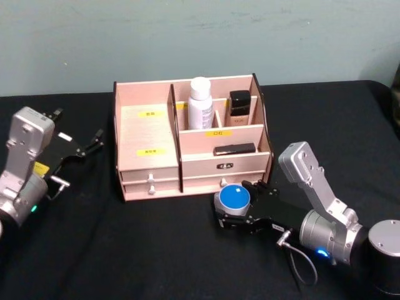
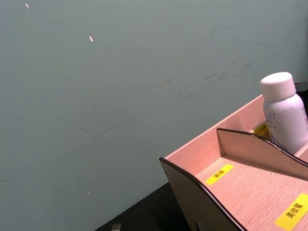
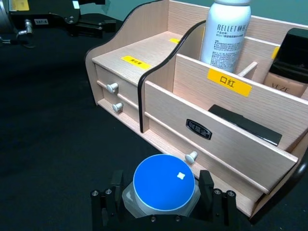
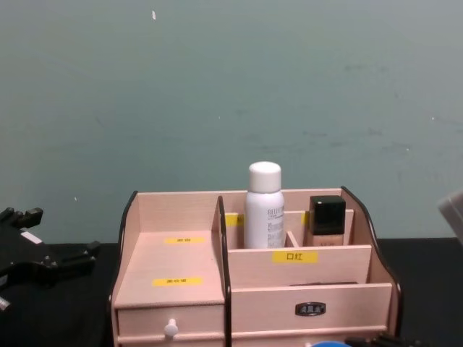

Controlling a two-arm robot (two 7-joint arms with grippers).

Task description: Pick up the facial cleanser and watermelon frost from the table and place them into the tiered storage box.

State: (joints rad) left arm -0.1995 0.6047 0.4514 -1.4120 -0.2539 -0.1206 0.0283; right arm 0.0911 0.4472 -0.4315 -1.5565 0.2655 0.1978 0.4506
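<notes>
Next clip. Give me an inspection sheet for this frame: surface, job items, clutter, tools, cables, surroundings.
Surface: black table, nothing spilled that I can see.
Job's things: facial cleanser upright in a rear compartment of the tiered storage box; watermelon frost low in front of the box's drawers, not yet inside.
Clutter: beige bottle with a black cap in the neighbouring rear compartment; flat black item lying in the middle tier.
Grippers: right tool open around the watermelon frost; left tool open, parked left of the box.
Cables: grey cable looping from the right wrist above the table.
Surroundings: plain teal wall; nothing else seen.
</notes>
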